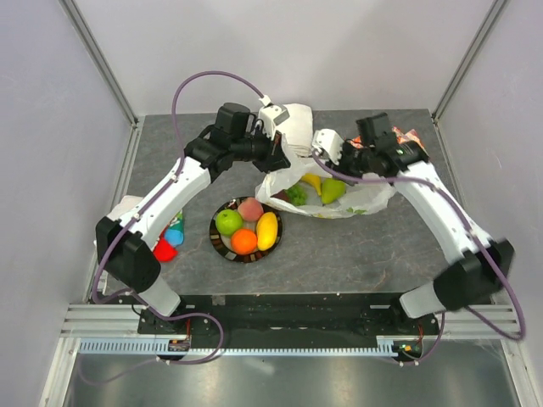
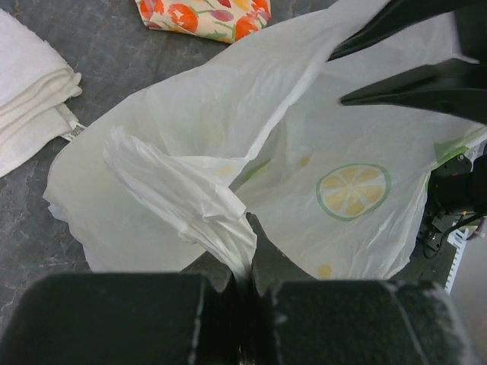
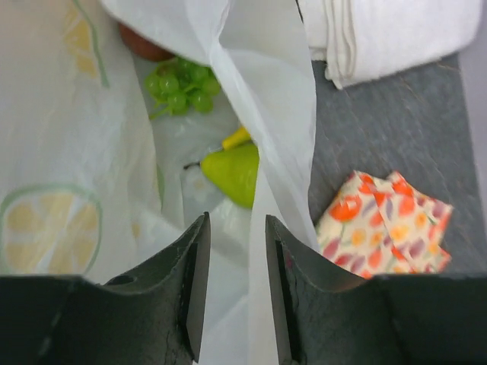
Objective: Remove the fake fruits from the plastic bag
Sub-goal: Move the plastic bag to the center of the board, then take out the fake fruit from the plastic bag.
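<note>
The thin white semi-transparent plastic bag [image 1: 361, 202], printed with a yellow lemon-slice motif [image 2: 353, 192], lies crumpled at the far middle of the table. Inside it show a glossy green pear [image 3: 232, 173], green grapes [image 3: 181, 85] and a yellow banana tip [image 3: 236, 138]. The left gripper [image 2: 247, 236] is clamped on the bag's twisted handle [image 2: 175, 182]. The right gripper [image 3: 237, 228] has its fingers apart, with the bag's edge between them.

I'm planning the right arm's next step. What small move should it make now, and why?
Probably lower the right pincer a little into the plastic bag, toward the green pear. Its jaws stand open over the bag's mouth and the pear lies just ahead of them. The left pincer is shut on the bag and holds it up. A fold of film runs between the open jaws, so it may snag.
</note>
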Motion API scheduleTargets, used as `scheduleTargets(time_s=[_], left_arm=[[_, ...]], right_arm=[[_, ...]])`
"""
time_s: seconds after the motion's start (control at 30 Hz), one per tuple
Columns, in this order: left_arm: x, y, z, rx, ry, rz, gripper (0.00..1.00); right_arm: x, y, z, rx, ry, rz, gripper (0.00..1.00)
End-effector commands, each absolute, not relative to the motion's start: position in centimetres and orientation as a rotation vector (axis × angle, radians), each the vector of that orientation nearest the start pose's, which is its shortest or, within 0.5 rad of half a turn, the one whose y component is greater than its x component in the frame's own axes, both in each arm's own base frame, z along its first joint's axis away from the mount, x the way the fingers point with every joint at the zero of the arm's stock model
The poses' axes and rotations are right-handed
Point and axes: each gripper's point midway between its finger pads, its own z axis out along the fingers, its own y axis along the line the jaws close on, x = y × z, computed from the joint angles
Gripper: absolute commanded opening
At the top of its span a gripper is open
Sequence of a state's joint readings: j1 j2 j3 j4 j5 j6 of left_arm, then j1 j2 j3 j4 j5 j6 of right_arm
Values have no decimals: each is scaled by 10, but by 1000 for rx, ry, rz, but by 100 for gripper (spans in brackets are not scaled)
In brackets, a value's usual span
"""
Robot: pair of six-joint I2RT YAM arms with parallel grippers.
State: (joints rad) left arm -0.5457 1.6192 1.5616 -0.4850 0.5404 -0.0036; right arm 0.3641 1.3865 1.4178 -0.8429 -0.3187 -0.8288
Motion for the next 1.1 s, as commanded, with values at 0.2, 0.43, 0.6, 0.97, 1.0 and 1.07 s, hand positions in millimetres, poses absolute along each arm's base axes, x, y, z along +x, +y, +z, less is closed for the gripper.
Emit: scheduleTargets(time_s=[0.2, 0.43, 0.6, 0.97, 1.0, 1.07], left_arm=[[363, -296, 279, 683, 1993, -742, 2], [368, -268, 260, 553, 2066, -582, 2], [373, -274, 259, 570, 2064, -602, 2], [385, -280, 285, 591, 1990, -592, 2], [383, -279, 288, 597, 1981, -591, 2], [381, -278, 288, 614, 1978, -584, 2]], right_arm=[[368, 195, 176, -1664, 1829, 343, 40], [369, 182, 147, -1692, 1884, 274, 49], [364, 199, 210, -1578, 1686, 272, 60], [315, 187, 156, -1882, 1793, 346, 41], [320, 186, 146, -1894, 1814, 345, 41], [329, 182, 140, -1878, 1852, 343, 43]])
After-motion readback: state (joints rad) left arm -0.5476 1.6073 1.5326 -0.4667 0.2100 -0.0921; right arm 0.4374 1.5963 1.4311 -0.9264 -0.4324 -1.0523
